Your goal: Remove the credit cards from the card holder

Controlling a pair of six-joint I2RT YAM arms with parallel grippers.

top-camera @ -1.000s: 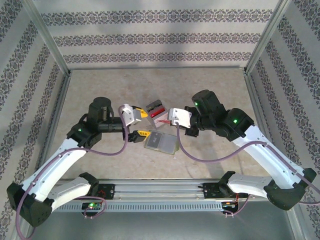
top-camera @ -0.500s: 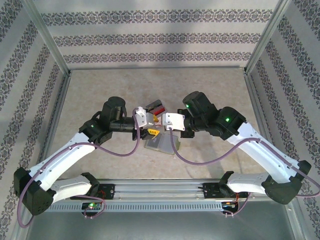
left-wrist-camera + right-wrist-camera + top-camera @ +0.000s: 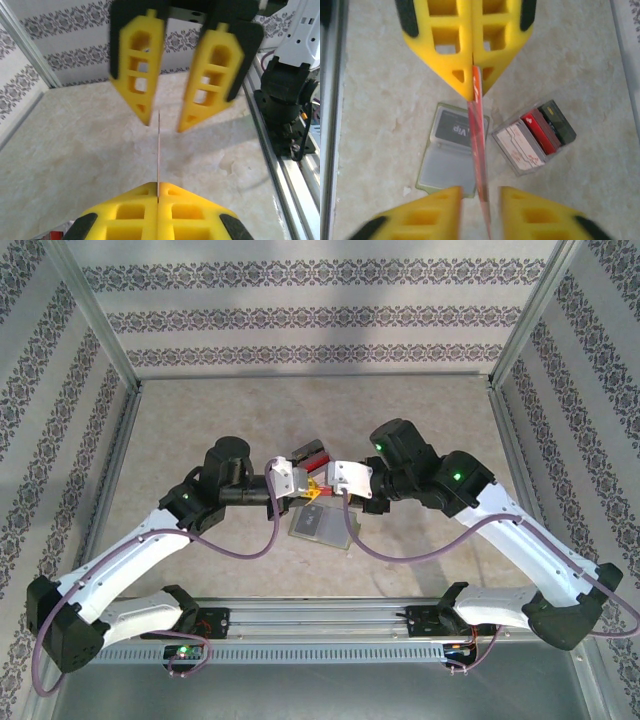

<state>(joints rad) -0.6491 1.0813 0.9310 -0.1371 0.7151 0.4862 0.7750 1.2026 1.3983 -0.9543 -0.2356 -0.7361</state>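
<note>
The olive-green card holder point(image 3: 447, 150) lies open on the table point(image 3: 200, 430), with a dark "VIP" card point(image 3: 452, 129) in one of its sleeves. It sits just below the two grippers in the top view, card holder point(image 3: 322, 528). A red card point(image 3: 477, 130) hangs edge-on in the air above it. My left gripper point(image 3: 158, 184) is shut on one end of it, left gripper point(image 3: 475, 92). My right gripper point(image 3: 481, 192) is open, a finger on each side of the card's other end without touching it, right gripper point(image 3: 163, 125). The two grippers meet tip to tip, left gripper point(image 3: 303, 490).
A clear box point(image 3: 534, 137) with white, red and dark cards standing in it sits on the table just behind the grippers, box point(image 3: 310, 455). Patterned walls with metal posts close in the left, back and right sides. A metal rail point(image 3: 320, 620) runs along the near edge.
The left arm swung in from the left and shut on the red card that the right gripper held out. The right gripper's jaws now stand apart around the card.
</note>
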